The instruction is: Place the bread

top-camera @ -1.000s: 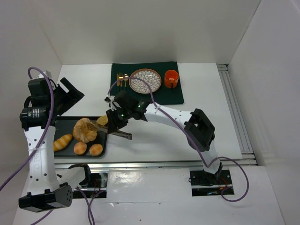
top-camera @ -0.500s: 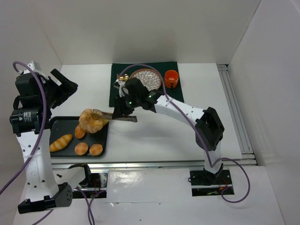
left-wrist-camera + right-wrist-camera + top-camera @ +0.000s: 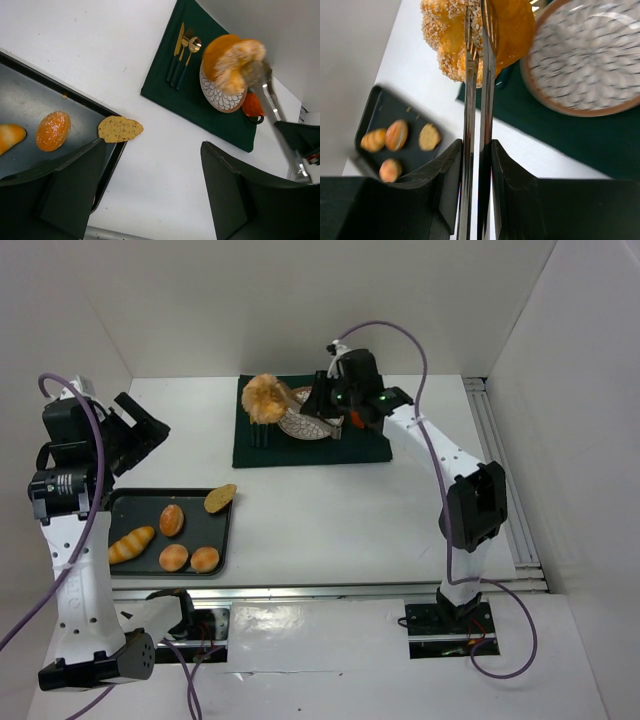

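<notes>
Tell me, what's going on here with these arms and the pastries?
The right arm's fingers are clamped on metal tongs, and the tongs grip the bread, holding it in the air over the green mat, beside the patterned plate. It isn't set down yet. The left arm's fingers hang open near the dark tray, where smaller buns lie.

The white table [image 3: 330,510] bears 1 dark green mat [image 3: 300,452] at the back and 1 black tray [image 3: 135,508]
</notes>
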You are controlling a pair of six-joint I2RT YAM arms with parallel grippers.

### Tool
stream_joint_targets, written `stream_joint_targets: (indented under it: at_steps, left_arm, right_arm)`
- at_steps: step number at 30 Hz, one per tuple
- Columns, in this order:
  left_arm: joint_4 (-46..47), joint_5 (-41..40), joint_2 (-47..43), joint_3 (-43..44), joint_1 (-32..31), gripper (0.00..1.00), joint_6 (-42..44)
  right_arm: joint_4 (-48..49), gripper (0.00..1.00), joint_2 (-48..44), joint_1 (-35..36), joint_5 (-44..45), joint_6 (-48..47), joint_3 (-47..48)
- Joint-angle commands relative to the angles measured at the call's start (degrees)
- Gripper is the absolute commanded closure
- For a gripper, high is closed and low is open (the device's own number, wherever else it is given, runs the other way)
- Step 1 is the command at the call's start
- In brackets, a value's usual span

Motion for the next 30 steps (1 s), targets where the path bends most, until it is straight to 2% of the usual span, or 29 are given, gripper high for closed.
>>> stream_joint_targets:
  at_steps: [1,10,19,25,27,29,30]
  left_arm:
    - [1.78,0.96,-0.29,-1.02,0.29,0.11,-0.63]
    - [1.79,1.5,-0.29,-3.66,0.29,0.11,-0.62]
    - [2.32,2.02,0.23,-4.18,0.29,0.11,-0.1]
    - [2.84,2.02,0.23,-4.71,0.29,0.11,-0.1]
    - [2.84,2.02,0.23,-4.71,0.29,0.11,-0.1]
    - [2.84,2.54,0.23,-5.32,0.29,0.11,-0.1]
    - [2.84,2.55,0.23,-5.33,0.29,0.11,-0.1]
  right_arm:
    - [0.1,0.88,-0.47,-4.28,2.25,-1.26,5.52]
    - [-2.97,0.88,3.14,-10.26,1.82,-2.41,4.74]
    - [-3.42,0.85,3.76,-10.79,-0.82,-1.71,1.4]
    - [-2.28,0.74,6.74,-11.32,-2.05,-1.18,1.4]
    - [-3.77,0.7,8.15,-11.85,-2.76,-1.18,4.81]
    - [-5.09,0.62,9.39,-11.85,-2.76,-1.97,7.28]
    - [-5.96,0.52,9.91,-11.85,-2.76,-2.58,9.2]
